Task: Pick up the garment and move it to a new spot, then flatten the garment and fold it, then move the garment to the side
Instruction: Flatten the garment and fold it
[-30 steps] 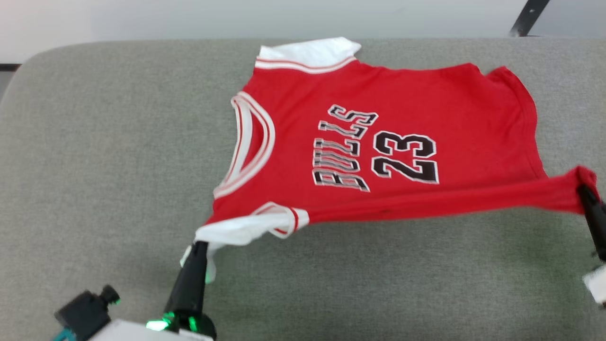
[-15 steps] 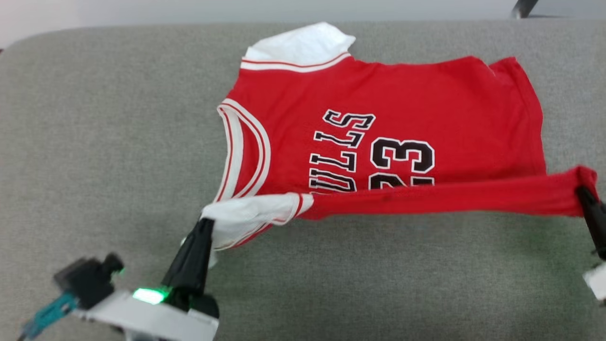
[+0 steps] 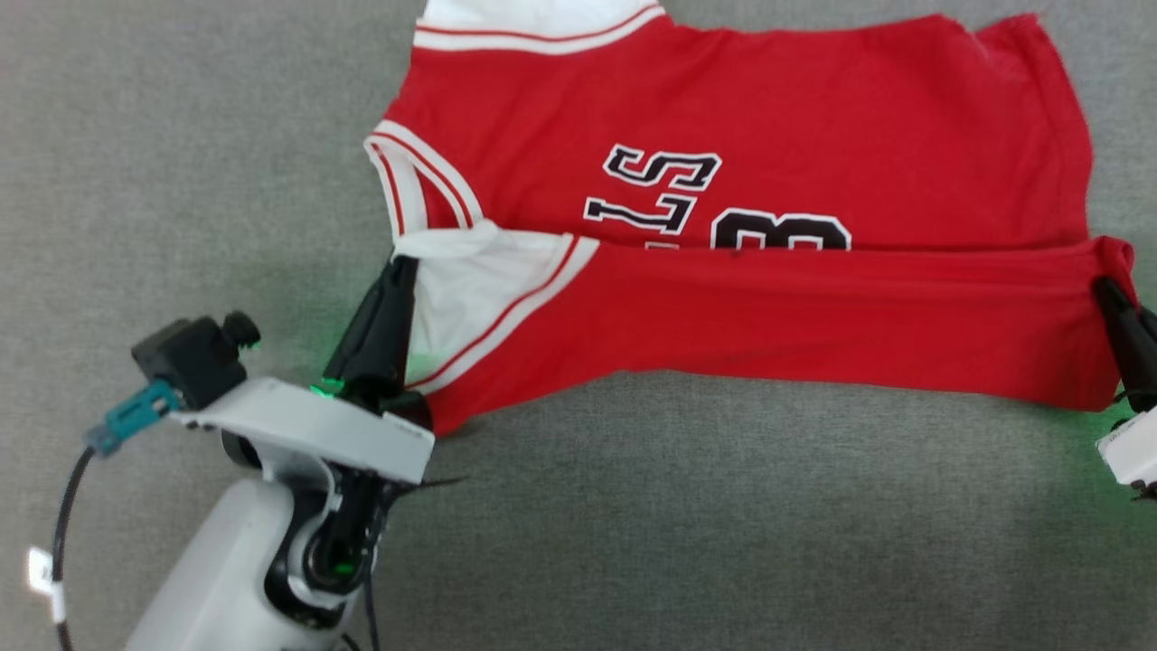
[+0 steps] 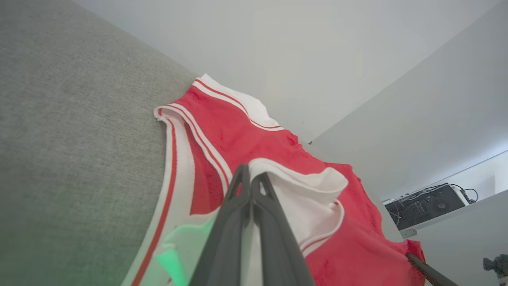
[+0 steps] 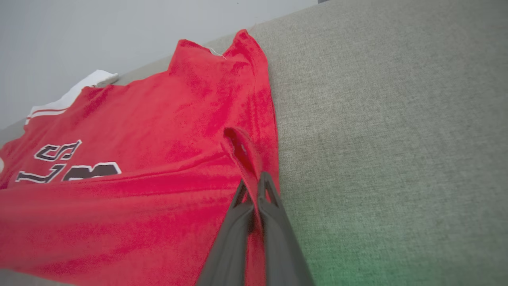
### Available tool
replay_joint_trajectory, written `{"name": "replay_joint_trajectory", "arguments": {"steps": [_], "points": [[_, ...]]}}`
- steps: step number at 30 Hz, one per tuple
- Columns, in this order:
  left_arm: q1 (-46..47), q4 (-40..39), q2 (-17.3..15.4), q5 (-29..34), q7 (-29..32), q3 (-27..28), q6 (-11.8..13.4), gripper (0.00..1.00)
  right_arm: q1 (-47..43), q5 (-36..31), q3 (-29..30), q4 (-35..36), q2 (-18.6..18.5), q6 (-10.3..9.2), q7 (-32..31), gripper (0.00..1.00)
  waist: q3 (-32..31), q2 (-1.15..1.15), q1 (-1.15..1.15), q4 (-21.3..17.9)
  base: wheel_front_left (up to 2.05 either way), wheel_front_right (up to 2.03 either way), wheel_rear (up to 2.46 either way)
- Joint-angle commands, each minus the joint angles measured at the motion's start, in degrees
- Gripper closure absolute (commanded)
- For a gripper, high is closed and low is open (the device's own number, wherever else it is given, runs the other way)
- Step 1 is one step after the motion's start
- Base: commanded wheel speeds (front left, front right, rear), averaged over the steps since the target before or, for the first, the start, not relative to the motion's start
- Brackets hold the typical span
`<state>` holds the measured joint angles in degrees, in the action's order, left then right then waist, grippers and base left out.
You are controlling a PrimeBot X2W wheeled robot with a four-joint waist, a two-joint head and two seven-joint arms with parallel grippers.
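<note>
Clenches left gripper [image 3: 403, 264] tight on the white armhole panel of the garment [image 3: 768, 99]; clenches right gripper [image 3: 1105, 291] likewise on the red hem corner. Holds the near edge stretched between both, folded over the lower half of the black lettering [image 3: 664, 172]. Lies spread on the grey cushion [image 3: 181, 136], second white panel at the far edge.

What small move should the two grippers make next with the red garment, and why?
Probably lay the held edge down about where it is now, then open both grippers. The left gripper is shut on the white shoulder panel and the right gripper on the red hem corner; the flap between them already covers the near part of the lettering, so the fold looks ready to lay down.
</note>
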<state>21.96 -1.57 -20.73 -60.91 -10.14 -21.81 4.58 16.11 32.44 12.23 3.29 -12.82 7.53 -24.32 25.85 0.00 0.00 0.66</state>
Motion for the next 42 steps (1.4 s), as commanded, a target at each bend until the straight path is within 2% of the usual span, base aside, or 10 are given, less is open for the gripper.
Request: {"name": "replay_joint_trajectory", "arguments": {"steps": [1,10,20,21,22,23,24,32,36,42], "points": [[2.24,2.48,0.21,1.06,-0.61,-0.02,-0.44,1.0,1.09,-0.25,0.01,-0.66,-0.17,-0.09,0.68,1.0,2.86,0.0,0.0,-0.08,0.0,0.0,0.0],[5.19,12.92,1.26,1.78,-1.04,-0.94,-1.83,1.0,1.53,-2.22,-1.71,-1.82,1.33,-0.09,1.15,1.0,4.71,0.0,0.0,-0.45,0.0,0.0,0.0],[5.09,16.56,1.11,2.36,-1.01,-2.09,-2.98,0.97,0.81,-3.34,-1.99,-1.06,2.15,-0.09,1.25,1.0,4.16,0.0,0.0,-0.53,0.0,0.0,0.0],[5.13,16.69,0.91,2.72,-1.22,-2.12,-2.97,0.64,0.83,-3.48,-2.03,-0.82,2.1,-0.09,1.56,0.71,3.96,0.0,0.0,-0.52,0.0,0.0,0.0],[5.19,16.66,0.69,3.1,-1.45,-2.15,-3.06,0.45,0.84,-3.46,-2.12,-0.67,2.07,-0.09,1.89,0.53,3.63,0.0,0.0,-0.48,0.0,0.0,0.0],[5.14,16.56,0.37,3.42,-1.52,-2.23,-3.12,0.11,0.8,-3.66,-2.14,-0.44,2.05,-0.09,2.15,0.0,3.33,0.0,0.0,-0.46,0.0,0.0,0.0],[5.1,16.31,0.02,3.8,-1.56,-2.28,-3.08,0.0,0.7,-4.1,-2.23,-0.05,1.91,-0.09,2.34,0.0,2.94,0.0,0.0,-0.38,0.0,0.0,0.0],[5.1,9.01,-6.4,5.68,3.28,-2.6,-1.8,0.0,0.04,-5.72,-2.87,3.9,1.83,-0.09,3.77,0.0,0.07,0.0,0.0,-0.11,0.0,0.0,0.0],[4.27,2.96,-12.62,5.32,9.67,-1.94,-0.11,0.0,-0.05,-5.89,-3.11,6.22,2.28,-0.09,4.07,0.0,-0.6,0.0,0.0,-0.22,0.0,0.0,0.0],[3.5,-6.22,-23.6,2.03,25.55,-1.57,3.31,0.0,-0.08,-6.56,-3.9,8.2,2.23,-0.09,4.44,0.0,-0.96,0.0,0.0,-0.98,0.0,0.0,0.0]]}}
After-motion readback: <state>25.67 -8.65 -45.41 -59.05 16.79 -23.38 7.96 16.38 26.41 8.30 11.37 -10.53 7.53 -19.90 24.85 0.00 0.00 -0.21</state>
